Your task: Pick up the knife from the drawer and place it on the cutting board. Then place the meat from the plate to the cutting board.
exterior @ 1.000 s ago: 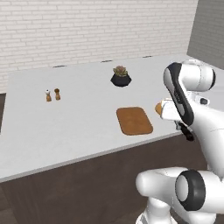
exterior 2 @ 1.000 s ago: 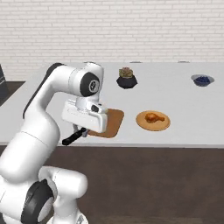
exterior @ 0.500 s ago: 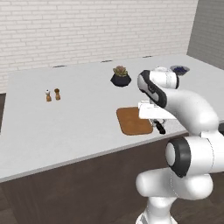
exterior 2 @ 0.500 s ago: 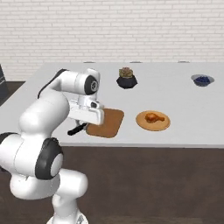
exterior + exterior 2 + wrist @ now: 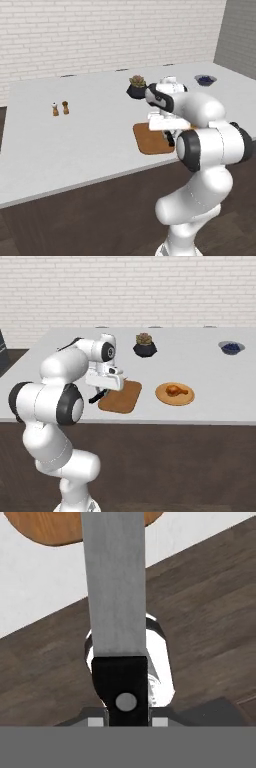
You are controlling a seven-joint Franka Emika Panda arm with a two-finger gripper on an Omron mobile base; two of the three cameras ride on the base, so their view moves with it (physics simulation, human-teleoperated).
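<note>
Left to right from the right base cam: my gripper (image 5: 101, 394) has its jaws clamped tight on the knife (image 5: 116, 597) by the black handle, blade out ahead, at the near-left edge of the cutting board (image 5: 121, 396). Meat (image 5: 175, 390) sits on the plate (image 5: 174, 394), just right of board. I reckon I want the blade flat and fully over the wood b4 letting go, tip clear of the table (image 5: 210, 366) edge, low release so it doesn't bounce.

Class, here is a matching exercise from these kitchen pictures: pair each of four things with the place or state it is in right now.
Things:
1. knife
2. meat
3. cutting board
4. dark blue bowl

Places or states:
A. lying on the round plate
B. far back corner of the counter
C. clamped in the gripper
D. bare, near the counter's front edge

Pairs: 1-C, 2-A, 3-D, 4-B
</note>
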